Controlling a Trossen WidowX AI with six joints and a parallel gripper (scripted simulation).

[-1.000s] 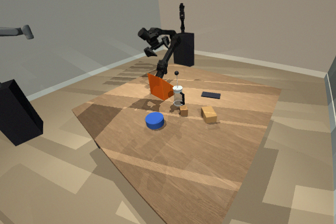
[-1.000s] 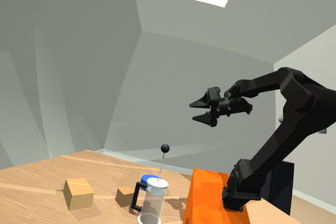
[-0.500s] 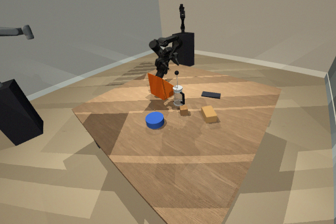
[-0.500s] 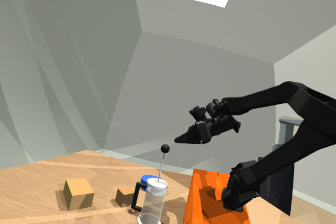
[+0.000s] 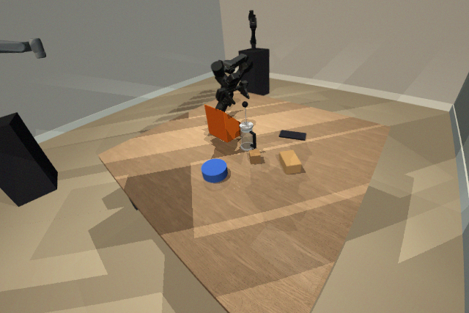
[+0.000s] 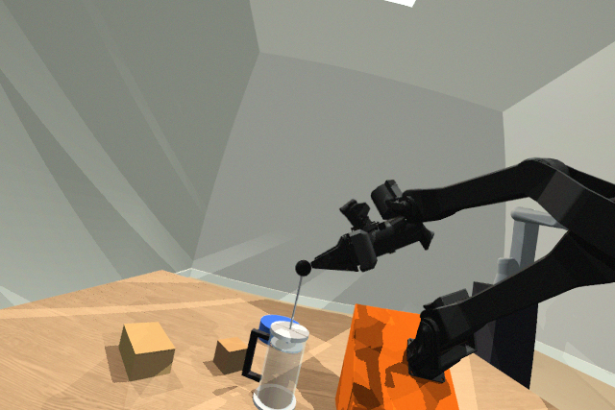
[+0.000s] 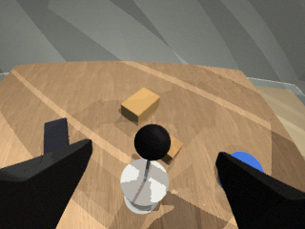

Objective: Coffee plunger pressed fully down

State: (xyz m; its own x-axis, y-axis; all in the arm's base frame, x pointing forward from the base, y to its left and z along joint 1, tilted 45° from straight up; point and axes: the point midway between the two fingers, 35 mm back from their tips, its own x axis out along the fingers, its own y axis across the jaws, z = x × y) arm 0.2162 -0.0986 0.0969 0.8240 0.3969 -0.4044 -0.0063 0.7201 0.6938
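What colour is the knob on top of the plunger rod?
Black. The knob shows best in the wrist view, centred between the open claw's fingers.
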